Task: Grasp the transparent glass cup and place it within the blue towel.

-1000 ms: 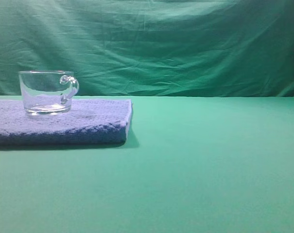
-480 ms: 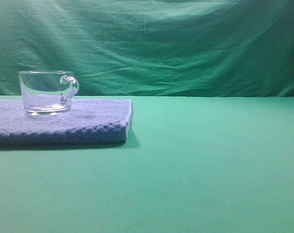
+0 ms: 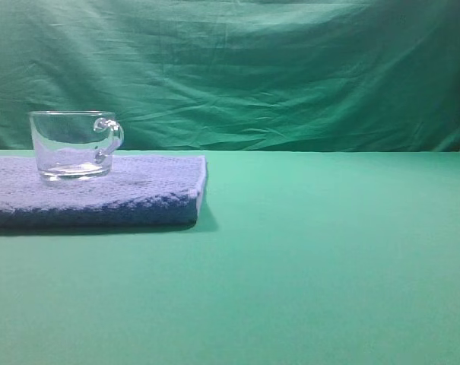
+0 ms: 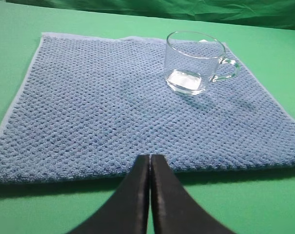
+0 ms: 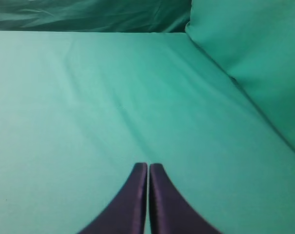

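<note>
While green cloth covers the table (image 3: pixel 328 266) and hangs wrinkled as a backdrop (image 3: pixel 252 68) behind it, we see the blue towel (image 3: pixel 138 190) lying flat on the table, our landmark. The transparent glass cup (image 3: pixel 71 144) stands upright on the towel, handle to the right in the high view, well in from the towel's right edge.

From the left wrist view we get what the high view lacks: the towel's (image 4: pixel 98 112) full nubby spread, the cup (image 4: pixel 193 62) near its far right corner, and the left gripper (image 4: pixel 150 163) with jaws pressed together, holding nothing, just off the towel's near edge.

From the right wrist view we see neither towel nor cup, only bare green table cloth (image 5: pixel 88 97), a green wall of cloth (image 5: pixel 254 44) rising at right, and the right gripper (image 5: pixel 147 170) with jaws closed, nothing held.

No arm shows in the high view.
</note>
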### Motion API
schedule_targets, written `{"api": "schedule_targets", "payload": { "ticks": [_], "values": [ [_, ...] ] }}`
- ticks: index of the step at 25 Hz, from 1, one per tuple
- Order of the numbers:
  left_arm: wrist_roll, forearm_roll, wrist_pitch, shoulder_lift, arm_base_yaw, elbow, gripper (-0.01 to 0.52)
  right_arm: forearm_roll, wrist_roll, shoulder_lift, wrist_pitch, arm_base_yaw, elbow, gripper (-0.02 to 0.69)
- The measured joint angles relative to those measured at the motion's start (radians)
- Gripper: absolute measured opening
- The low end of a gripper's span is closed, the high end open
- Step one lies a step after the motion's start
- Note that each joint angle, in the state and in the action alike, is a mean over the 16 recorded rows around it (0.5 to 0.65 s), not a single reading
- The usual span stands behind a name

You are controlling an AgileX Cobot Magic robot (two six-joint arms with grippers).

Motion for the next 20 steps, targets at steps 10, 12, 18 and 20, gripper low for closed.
{"api": "schedule_targets", "payload": {
  "ticks": [10, 12, 18, 20],
  "values": [
    [0.000, 0.000, 0.000, 0.000, 0.000, 0.000, 0.000, 0.000, 0.000, 0.000, 0.001, 0.000, 0.000, 0.000],
    [0.000, 0.000, 0.000, 0.000, 0.000, 0.000, 0.000, 0.000, 0.000, 0.000, 0.001, 0.000, 0.000, 0.000],
    [0.000, 0.000, 0.000, 0.000, 0.000, 0.000, 0.000, 0.000, 0.000, 0.000, 0.001, 0.000, 0.000, 0.000],
    [0.000, 0.000, 0.000, 0.000, 0.000, 0.000, 0.000, 0.000, 0.000, 0.000, 0.001, 0.000, 0.000, 0.000]
  ]
}}
